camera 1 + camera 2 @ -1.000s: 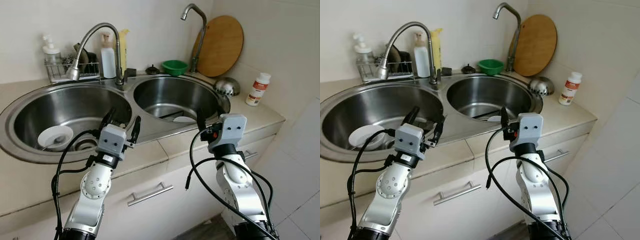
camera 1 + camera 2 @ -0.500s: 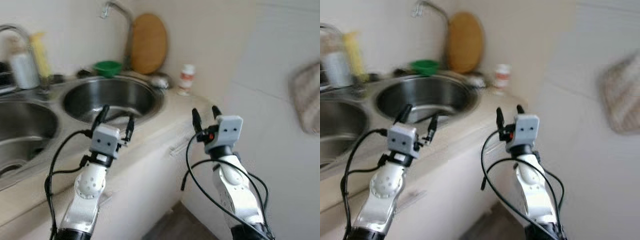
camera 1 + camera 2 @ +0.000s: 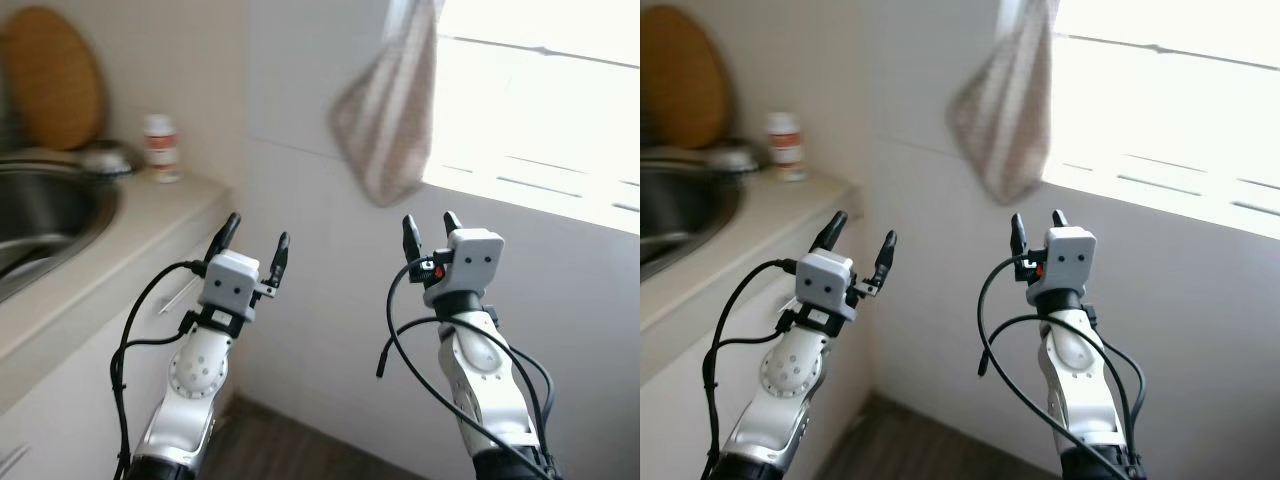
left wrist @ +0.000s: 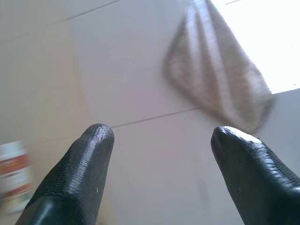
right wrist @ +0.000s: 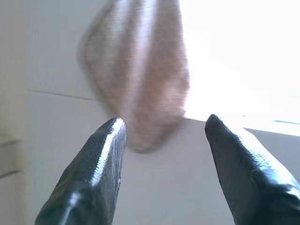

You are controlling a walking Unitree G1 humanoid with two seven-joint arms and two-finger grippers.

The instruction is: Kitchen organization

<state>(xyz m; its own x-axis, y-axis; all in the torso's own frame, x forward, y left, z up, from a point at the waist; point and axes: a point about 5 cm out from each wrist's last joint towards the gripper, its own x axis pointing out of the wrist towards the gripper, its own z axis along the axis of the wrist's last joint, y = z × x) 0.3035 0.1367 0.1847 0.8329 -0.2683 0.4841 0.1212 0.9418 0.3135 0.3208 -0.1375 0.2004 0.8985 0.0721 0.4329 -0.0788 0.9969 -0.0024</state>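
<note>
Left gripper (image 3: 255, 238): raised in mid-air before the tiled wall (image 3: 300, 260), fingers spread, holding nothing.
Right gripper (image 3: 425, 224): raised beside it, well apart, fingers parted, nothing between them.
Wrist views: both look past the black fingertips (image 4: 96, 136) at a striped cloth (image 5: 138, 70); the left one also catches a blurred bottle at its edge.
Head views: the cloth hangs on the wall beside a bright window (image 3: 550, 90).
Counter (image 3: 120, 230): at the robot's left, carrying a sink basin (image 3: 40, 205), white bottle (image 3: 160, 148) and round wooden board (image 3: 52, 75).
Floor (image 3: 290, 450): dark.
</note>
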